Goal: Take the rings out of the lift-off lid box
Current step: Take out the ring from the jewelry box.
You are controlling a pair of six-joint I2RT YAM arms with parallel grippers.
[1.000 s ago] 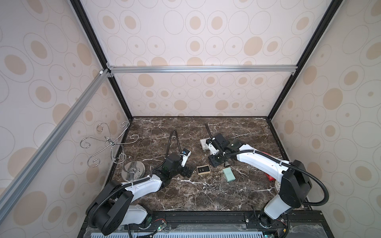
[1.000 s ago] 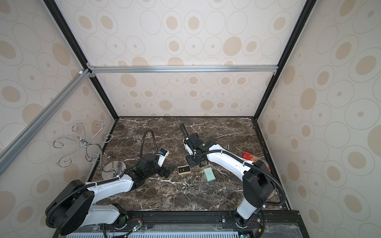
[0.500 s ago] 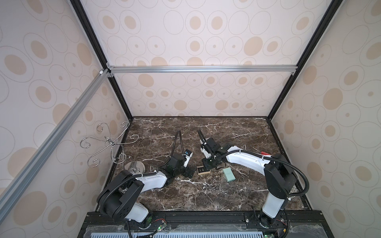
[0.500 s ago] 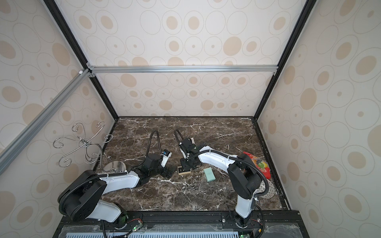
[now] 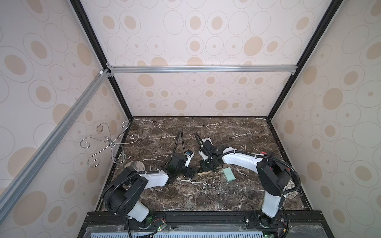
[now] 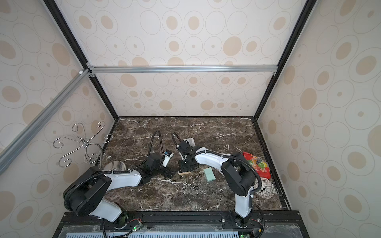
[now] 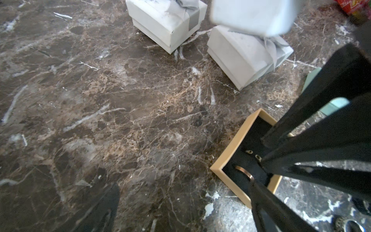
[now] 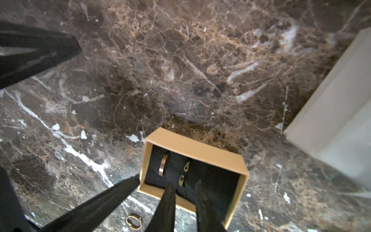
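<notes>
We find the ring (image 8: pixel 163 165) upright in the box (image 8: pixel 195 149), just outside the right pincer (image 8: pixel 184 185), whose narrowly parted jaws, holding nothing visible, run along its band. The left pincer (image 8: pixel 109 112) stands wide open.

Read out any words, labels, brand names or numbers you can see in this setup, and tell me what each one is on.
No text here can be read.
Red packet: it carries print, but this is too small and blurred in a top view. The left wrist view shows only a cut-off scrap of yellow lettering, unreadable.
White gift boxes, open tan box, green lid: no writing shows on them.
</notes>
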